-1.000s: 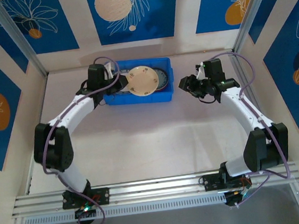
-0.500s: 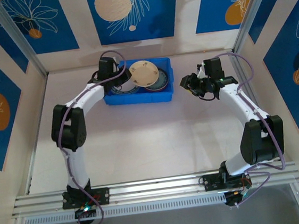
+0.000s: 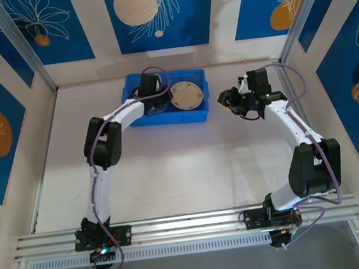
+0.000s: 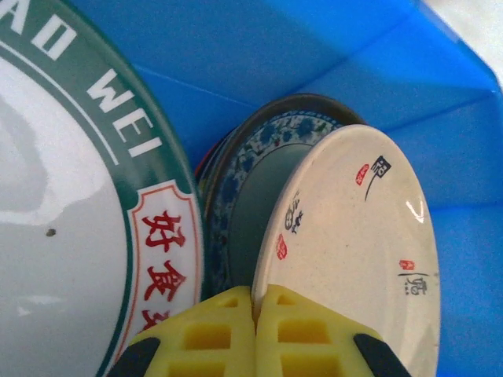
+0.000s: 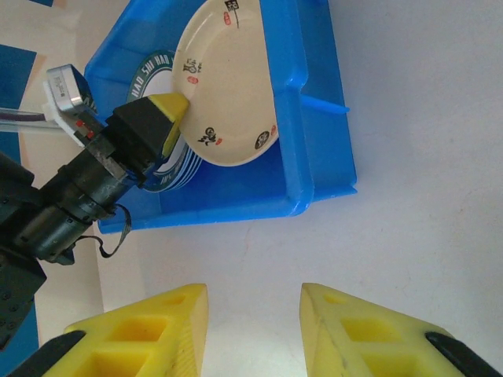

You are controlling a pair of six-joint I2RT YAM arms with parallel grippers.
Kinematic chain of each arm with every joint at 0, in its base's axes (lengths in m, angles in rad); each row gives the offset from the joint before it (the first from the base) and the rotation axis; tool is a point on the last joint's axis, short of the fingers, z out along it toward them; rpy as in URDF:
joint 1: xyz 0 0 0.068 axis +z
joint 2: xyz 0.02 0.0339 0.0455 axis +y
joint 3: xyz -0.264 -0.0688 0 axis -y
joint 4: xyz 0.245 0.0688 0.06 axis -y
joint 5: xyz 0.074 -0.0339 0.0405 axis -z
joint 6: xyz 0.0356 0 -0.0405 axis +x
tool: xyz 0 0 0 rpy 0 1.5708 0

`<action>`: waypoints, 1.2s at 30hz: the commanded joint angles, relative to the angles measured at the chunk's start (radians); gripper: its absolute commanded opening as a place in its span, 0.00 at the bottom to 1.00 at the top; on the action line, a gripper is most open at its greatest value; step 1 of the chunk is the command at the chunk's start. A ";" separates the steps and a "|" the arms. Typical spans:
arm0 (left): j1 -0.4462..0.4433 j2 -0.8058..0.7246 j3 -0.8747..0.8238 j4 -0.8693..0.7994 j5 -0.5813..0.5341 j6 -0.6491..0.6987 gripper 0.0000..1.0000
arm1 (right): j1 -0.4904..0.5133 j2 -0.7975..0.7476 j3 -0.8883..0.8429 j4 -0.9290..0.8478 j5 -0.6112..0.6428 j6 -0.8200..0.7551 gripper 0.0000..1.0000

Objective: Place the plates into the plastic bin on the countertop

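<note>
Top view: the bright blue rectangular plastic bin (image 3: 198,114) is seen at the far edge of the pale off-white countertop (image 3: 170,167), about mid-width. The left gripper (image 3: 168,97) is reached into it, and a cream round plate (image 3: 187,97) is carried over the bin's right half, above darker plates. The right gripper (image 3: 227,100) is hung over bare countertop just beside the bin's right end, w/ nothing in it.

Left wrist view: the left gripper (image 4: 255,314) is seen w/ yellow pads pressed together on the near rim of the cream plate (image 4: 354,243). The plate is held by that rim alone and appears tilted. Under it a blue-patterned plate (image 4: 251,157) is stacked on others by the bin's wall (image 4: 314,47). A white plate with green rim & red lettering (image 4: 63,196) lies close on the other side.

Right wrist view: the right gripper (image 5: 255,314) is shown w/ pads part open, countertop (image 5: 393,236) visible between them. Beyond, the cream plate (image 5: 228,86) is pinched by the left gripper (image 5: 169,114) inside the bin (image 5: 314,118), its low edge near the bin's long wall.

Risks, as judged:
- If released while tilted, the plate could be dropped edge-first onto the stack and chipped, or left propped vs. the wall instead of flat.
- W/ a rim-only pinch, slip or rotation in the pads is likely if the move is jerked.
- The green-rimmed plate could be knocked by the pads on withdrawal.
- The bin could be nudged if the right gripper is swung toward it.
</note>
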 commanded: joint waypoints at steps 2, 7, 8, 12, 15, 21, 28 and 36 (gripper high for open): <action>-0.005 0.024 0.058 0.000 -0.006 0.010 0.00 | -0.005 0.003 0.002 0.012 -0.026 -0.001 0.37; -0.007 0.052 0.118 -0.051 0.001 0.019 0.00 | -0.002 0.014 0.010 0.008 -0.031 0.000 0.37; -0.008 0.057 0.130 -0.061 0.003 0.024 0.04 | 0.000 0.012 0.011 0.008 -0.030 0.000 0.37; -0.014 0.059 0.159 -0.097 -0.009 0.045 0.40 | 0.007 0.005 0.017 -0.001 -0.016 -0.007 0.37; -0.018 0.048 0.172 -0.125 -0.023 0.062 0.67 | 0.010 0.002 0.019 -0.002 -0.018 -0.007 0.37; -0.021 0.026 0.213 -0.192 -0.058 0.108 1.00 | 0.018 -0.009 0.019 0.000 -0.012 -0.006 0.38; -0.024 -0.047 0.216 -0.281 -0.155 0.163 1.00 | 0.025 -0.047 0.011 -0.011 0.017 -0.022 0.38; -0.045 -0.383 -0.146 -0.143 -0.222 0.223 1.00 | 0.096 -0.171 -0.039 -0.012 0.096 -0.121 0.45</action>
